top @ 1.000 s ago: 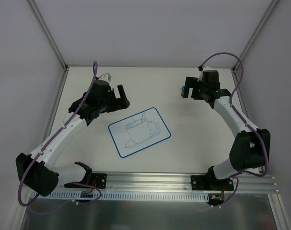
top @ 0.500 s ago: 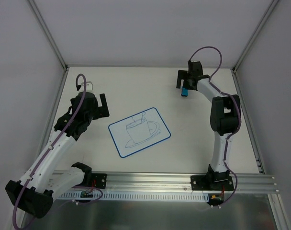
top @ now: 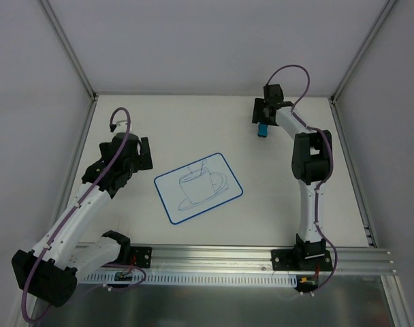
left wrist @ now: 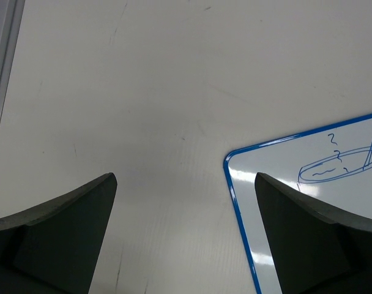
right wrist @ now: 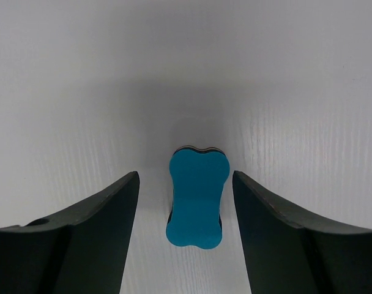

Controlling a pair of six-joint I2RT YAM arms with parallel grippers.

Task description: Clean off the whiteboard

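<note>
The whiteboard (top: 198, 187) lies flat near the middle of the table (top: 289, 204), turned at an angle. It bears a blue line drawing of a cup and saucer; the small squiggles in the drawing cannot be read as writing.

The right claw (top: 261, 121) points down over a blue eraser (right wrist: 196, 199), well apart from the whiteboard. Its jaws straddle the eraser with a gap on each side and grip nothing.

The left claw (left wrist: 185, 184) is released, jaws wide and holding nothing, over the table beside a corner of the whiteboard.
</note>
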